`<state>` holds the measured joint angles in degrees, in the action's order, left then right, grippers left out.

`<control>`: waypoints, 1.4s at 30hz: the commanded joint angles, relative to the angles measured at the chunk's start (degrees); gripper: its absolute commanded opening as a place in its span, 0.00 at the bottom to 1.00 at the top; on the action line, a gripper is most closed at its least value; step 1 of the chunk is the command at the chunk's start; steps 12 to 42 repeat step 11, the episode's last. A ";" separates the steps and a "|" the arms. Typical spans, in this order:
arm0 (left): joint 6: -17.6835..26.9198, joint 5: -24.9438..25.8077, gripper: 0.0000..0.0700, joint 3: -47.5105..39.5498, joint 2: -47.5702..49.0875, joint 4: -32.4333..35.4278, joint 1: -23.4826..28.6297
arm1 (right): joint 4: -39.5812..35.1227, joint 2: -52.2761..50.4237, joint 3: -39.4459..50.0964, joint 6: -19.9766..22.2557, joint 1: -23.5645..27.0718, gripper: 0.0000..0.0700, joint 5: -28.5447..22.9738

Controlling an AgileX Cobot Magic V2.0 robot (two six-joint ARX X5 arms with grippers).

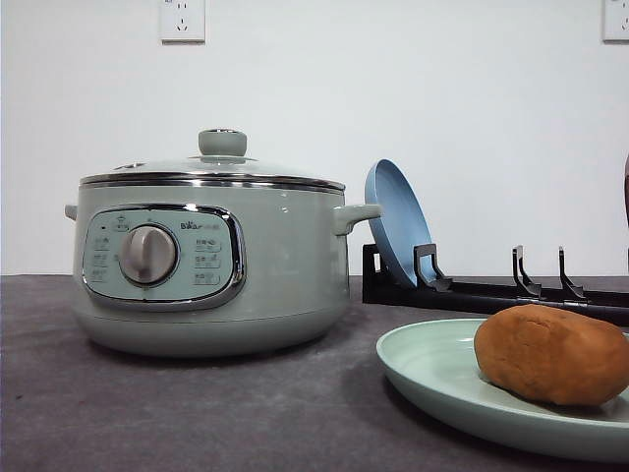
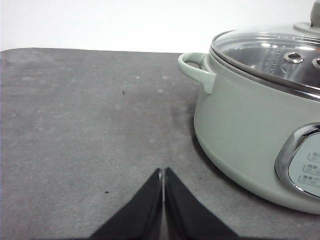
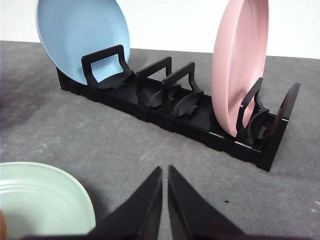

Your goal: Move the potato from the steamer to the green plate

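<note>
- Potato [image 1: 552, 354]: oval, orange-brown lump with a matte, faintly dimpled skin; it lies on the green plate [image 1: 432, 369] at the front right of the table [image 1: 197, 413], well apart from the steamer [image 1: 285, 265].
- Green plate: wide, shallow, pale mint, glossy, with a low raised rim; its edge also shows in the right wrist view, near the gripper.
- Steamer: round, sage-green pot standing on the left half of the table; side handles, a chrome-rimmed control panel [image 1: 162, 258] and a grey dial [image 1: 147, 255] face the camera. The glass lid [image 1: 211, 172] with its green knob [image 1: 222, 143] sits closed on the pot.
- Writing: a short dark logo sits at the top of the panel beside the dial, too small to read with confidence; the small button labels under it are not legible.
- Black rack [image 3: 165, 107]: stands behind the plate, to the right of the steamer; a blue plate [image 3: 82, 37] leans in its end slot and a pink plate [image 3: 240, 65] stands upright in a slot near the other end.
- Left gripper [image 2: 163, 187]: black fingers pressed together, holding nothing, over bare table just beside the steamer.
- Right gripper [image 3: 165, 187]: fingers nearly together with a thin slit between them, holding nothing, between the green plate and the rack.
- Wall: white, with two sockets [image 1: 183, 20] high up.
</note>
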<state>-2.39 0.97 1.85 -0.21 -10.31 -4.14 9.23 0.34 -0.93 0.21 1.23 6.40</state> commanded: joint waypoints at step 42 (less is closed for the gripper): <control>0.63 -0.13 0.00 -1.16 0.02 0.26 0.04 | -0.24 -0.13 0.28 0.20 0.13 0.01 -0.07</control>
